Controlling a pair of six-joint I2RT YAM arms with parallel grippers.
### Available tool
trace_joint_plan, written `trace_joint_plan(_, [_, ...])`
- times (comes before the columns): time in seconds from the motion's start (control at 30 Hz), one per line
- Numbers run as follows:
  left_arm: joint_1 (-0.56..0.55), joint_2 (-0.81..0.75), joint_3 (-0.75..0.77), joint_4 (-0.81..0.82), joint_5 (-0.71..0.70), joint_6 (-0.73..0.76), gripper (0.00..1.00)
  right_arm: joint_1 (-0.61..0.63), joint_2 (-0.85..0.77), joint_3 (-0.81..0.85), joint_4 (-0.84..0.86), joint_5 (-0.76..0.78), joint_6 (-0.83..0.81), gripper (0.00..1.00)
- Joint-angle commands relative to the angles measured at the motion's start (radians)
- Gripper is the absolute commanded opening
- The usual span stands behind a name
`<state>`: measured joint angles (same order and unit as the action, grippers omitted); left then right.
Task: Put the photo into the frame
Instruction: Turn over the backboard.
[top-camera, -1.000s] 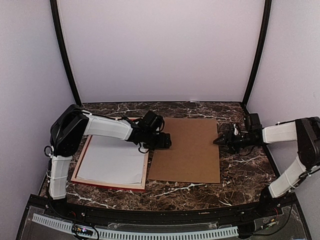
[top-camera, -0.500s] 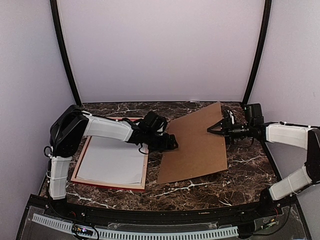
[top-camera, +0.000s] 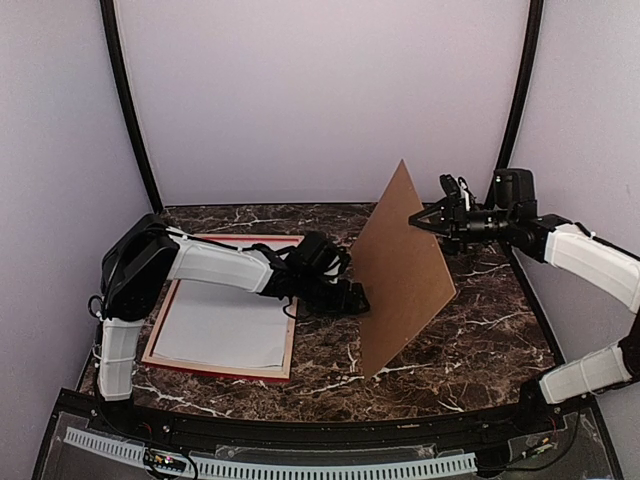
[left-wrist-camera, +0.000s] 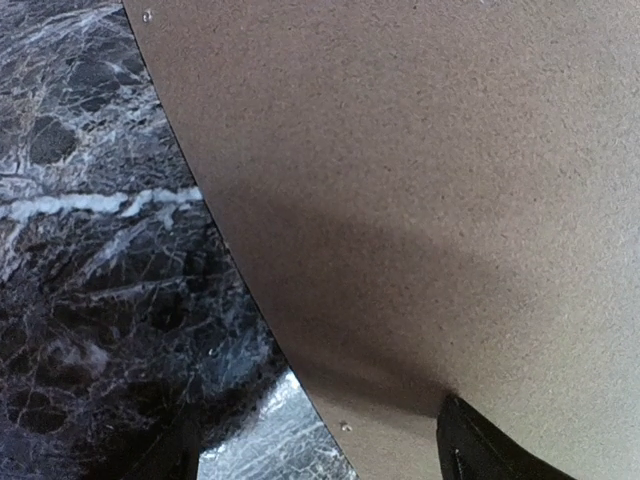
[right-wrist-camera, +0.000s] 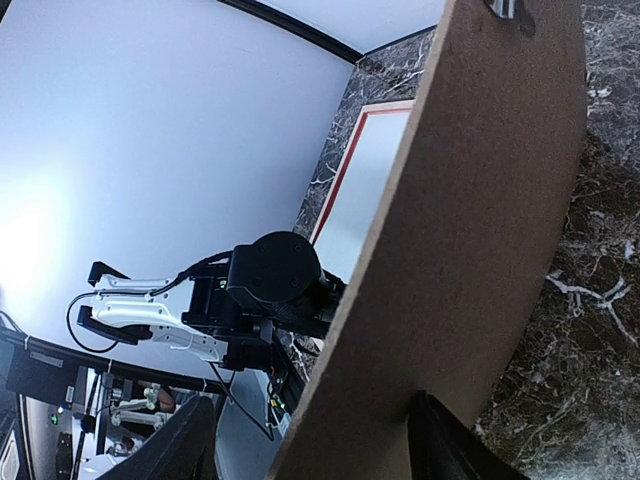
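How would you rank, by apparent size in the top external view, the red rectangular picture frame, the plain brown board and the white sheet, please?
Largest: the red rectangular picture frame.
Too close to rank: the plain brown board, tilted and foreshortened, and the white sheet, partly under the left arm.

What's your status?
Right gripper open astride tilted brown backing board; left gripper open at its foot. Red-edged rectangular frame flat, white sheet inside. Dark photo print unseen.

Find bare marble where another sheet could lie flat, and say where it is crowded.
Free: the marble right of the tilted backing board, out to the right arm; also the near strip in front of the frame. Crowded: the middle, where the left gripper meets the board's lower edge, and the board's top corner by the right gripper.
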<state>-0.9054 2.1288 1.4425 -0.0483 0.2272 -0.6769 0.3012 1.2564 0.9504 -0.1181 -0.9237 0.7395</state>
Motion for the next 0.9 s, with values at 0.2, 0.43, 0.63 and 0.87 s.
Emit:
trace_joint_plan(0.2, [-0.004, -0.112, -0.009, -0.023, 0.011, 0.031, 0.84, 0.078, 0.005, 0.077, 0.006, 0.030, 0.027, 0.68])
trace_joint_plan(0.43, [-0.001, -0.200, 0.044, -0.085, -0.023, 0.069, 0.85, 0.125, 0.019, 0.120, 0.003, 0.053, 0.039, 0.69])
trace_joint_plan(0.63, [0.013, -0.300, 0.065, -0.108, -0.048, 0.069, 0.85, 0.160, 0.040, 0.144, 0.009, 0.067, 0.045, 0.69])
trace_joint_plan(0.87, [0.017, -0.402, 0.119, -0.100, -0.047, 0.068, 0.85, 0.202, 0.061, 0.165, 0.032, 0.080, 0.061, 0.70])
